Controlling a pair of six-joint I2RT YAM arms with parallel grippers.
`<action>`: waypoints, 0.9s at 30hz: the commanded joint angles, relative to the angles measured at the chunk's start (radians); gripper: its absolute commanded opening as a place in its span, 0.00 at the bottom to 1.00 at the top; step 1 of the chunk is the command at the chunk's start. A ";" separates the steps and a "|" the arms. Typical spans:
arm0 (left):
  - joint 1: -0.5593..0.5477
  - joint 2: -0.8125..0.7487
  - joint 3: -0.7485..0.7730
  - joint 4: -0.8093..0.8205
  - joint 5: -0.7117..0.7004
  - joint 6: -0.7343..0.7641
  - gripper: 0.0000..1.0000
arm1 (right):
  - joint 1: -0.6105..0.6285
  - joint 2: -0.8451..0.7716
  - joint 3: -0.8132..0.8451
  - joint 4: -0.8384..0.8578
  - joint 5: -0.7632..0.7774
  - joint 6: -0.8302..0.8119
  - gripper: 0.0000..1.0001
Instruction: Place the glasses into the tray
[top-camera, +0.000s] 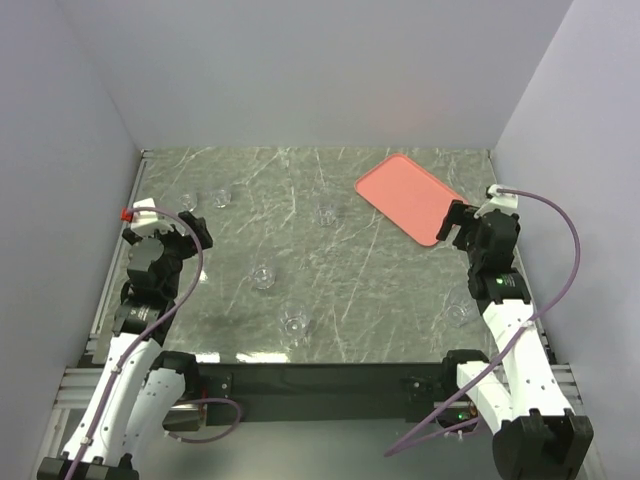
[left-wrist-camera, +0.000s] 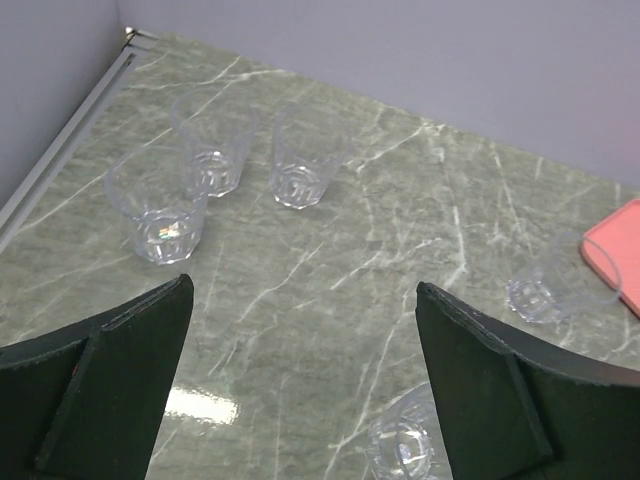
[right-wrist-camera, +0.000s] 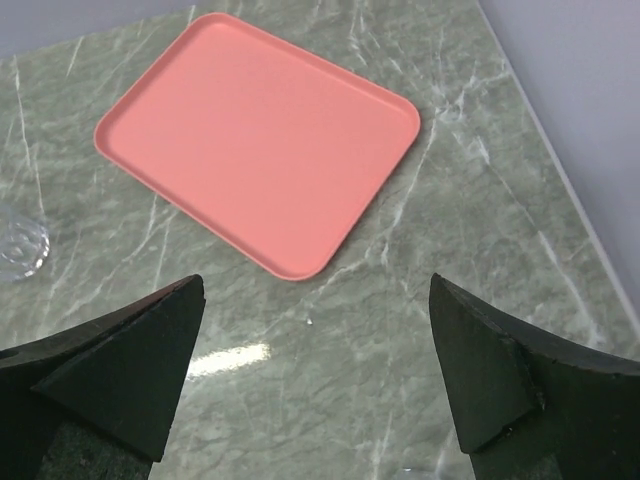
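the tray (top-camera: 408, 196) is seen at the far right of the marble table (top-camera: 380, 290), and no glass is found in it. the glasses (left-wrist-camera: 160, 212) are scattered over the table. 3 of them are grouped close together near the far left corner, just ahead of the left gripper (left-wrist-camera: 303, 300). 1 more (left-wrist-camera: 545, 290) is placed near the tray's edge, and 2 others (top-camera: 263, 276) are found in the middle, closer to the arms. a 7th may be there beside the right arm, but it is too faint to be sure.

the fingers of the left gripper are spread wide and nothing is held between them. the right gripper (right-wrist-camera: 315, 290) is spread apart too, empty, just beside the tray's near corner.

the glasses are judged to be light, stiff, smooth and easily broken. each is best taken across its wall at about half height, with 1 finger on each side and only gentle pressure, so that it is not squeezed out or cracked.
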 joint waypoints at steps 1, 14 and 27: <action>-0.010 -0.027 0.016 0.012 0.026 0.013 0.99 | 0.000 -0.060 0.042 0.010 -0.143 -0.136 1.00; -0.010 -0.056 0.036 -0.013 0.091 0.011 0.99 | -0.035 0.032 0.279 -0.526 -0.614 -0.828 1.00; -0.010 -0.092 0.033 -0.004 0.149 0.008 0.99 | -0.340 0.204 0.310 -0.935 -0.593 -1.303 0.98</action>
